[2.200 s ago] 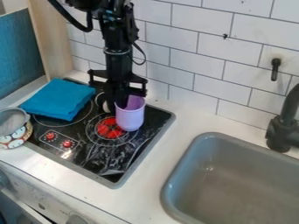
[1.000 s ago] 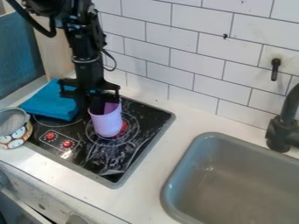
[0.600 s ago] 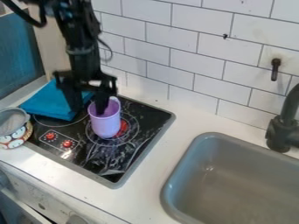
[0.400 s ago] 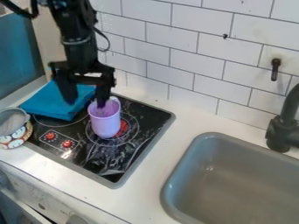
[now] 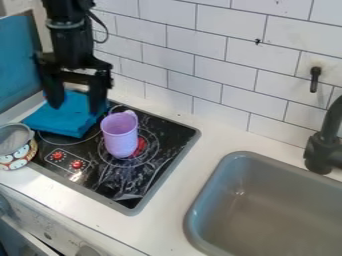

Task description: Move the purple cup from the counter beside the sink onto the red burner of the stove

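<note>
The black, blocky fingers (image 5: 99, 96) are spread wide above a folded, matt blue cloth (image 5: 62, 119) – nothing between them. Below and to the right of them, a smooth lilac cup (image 5: 121, 137), rounded at the base and with a small looped handle, stands upright on a glossy, streaked black cooktop (image 5: 123, 182) – on its bright red ring centre.

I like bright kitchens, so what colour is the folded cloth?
The cloth is bright blue; it shows best in the camera view.

One camera looks slantwise down on stove (image 5: 123, 182) and sink (image 5: 267, 215)
</note>
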Controlling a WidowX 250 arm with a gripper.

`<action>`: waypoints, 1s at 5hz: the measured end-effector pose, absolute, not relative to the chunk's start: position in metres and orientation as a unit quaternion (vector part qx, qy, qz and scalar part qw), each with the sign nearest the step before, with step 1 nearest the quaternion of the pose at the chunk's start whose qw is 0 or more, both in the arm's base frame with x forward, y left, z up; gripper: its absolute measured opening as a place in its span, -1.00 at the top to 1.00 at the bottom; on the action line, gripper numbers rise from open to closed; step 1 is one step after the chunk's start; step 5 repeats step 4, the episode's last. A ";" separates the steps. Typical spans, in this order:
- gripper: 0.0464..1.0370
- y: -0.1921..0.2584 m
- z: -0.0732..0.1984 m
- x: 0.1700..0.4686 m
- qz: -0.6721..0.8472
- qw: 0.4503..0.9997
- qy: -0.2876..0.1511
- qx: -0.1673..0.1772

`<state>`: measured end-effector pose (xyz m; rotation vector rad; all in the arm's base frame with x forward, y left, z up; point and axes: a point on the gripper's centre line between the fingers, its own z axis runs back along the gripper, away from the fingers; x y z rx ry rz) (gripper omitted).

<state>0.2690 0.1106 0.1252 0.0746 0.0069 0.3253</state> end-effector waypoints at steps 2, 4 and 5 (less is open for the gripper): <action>-0.93 0.169 0.138 0.230 0.169 0.983 0.034 0.067; -0.93 0.213 0.131 0.207 0.103 0.994 -0.012 0.041; -0.93 0.213 0.131 0.207 0.103 0.994 -0.012 0.041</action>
